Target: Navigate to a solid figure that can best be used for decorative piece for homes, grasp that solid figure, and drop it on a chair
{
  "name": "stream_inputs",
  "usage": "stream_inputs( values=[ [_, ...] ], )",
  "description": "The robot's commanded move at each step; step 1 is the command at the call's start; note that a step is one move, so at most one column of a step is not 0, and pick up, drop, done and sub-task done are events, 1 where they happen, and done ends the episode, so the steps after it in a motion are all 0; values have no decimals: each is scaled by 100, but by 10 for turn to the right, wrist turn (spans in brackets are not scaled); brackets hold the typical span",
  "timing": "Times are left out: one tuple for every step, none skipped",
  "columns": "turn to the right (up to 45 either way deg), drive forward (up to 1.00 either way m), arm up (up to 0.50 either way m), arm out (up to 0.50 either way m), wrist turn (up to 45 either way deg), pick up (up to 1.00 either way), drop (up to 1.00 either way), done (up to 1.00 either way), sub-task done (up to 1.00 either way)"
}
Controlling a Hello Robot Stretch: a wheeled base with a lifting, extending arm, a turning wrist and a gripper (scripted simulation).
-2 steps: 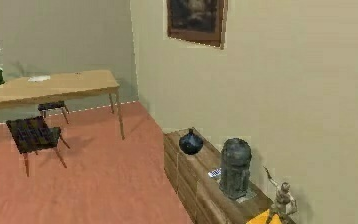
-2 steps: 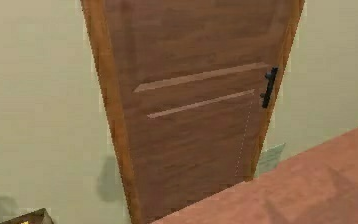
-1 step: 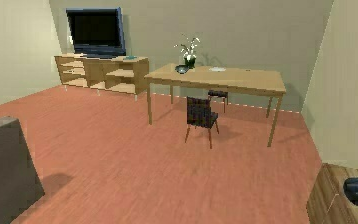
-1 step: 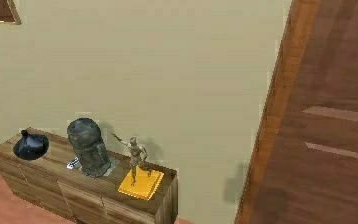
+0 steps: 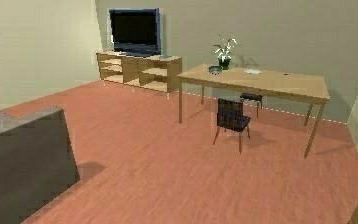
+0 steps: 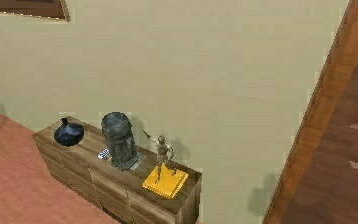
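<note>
In the arm side view a low wooden dresser (image 6: 82, 172) stands against the cream wall. On its top, from left to right, are a dark round vase (image 6: 68, 132), a tall dark grey bust-like statue (image 6: 120, 140), and a small bronze human figurine (image 6: 163, 157) on a yellow square base (image 6: 165, 182). In the forward view a small dark chair (image 5: 232, 118) stands at the near side of a long wooden table (image 5: 287, 84).
The table holds a potted white-flowered plant (image 5: 224, 52) and a white flat thing (image 5: 253, 71). A TV (image 5: 135, 31) sits on a wooden shelf unit (image 5: 139, 70) at the back wall. A dark grey sofa (image 5: 27, 160) is at the forward view's lower left. Open reddish wood floor lies between.
</note>
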Motion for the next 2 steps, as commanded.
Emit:
stream_inputs(
  values=[
    [0,0,50,0,0,0,0,0,0],
    [0,0,14,0,0,0,0,0,0]
  ],
)
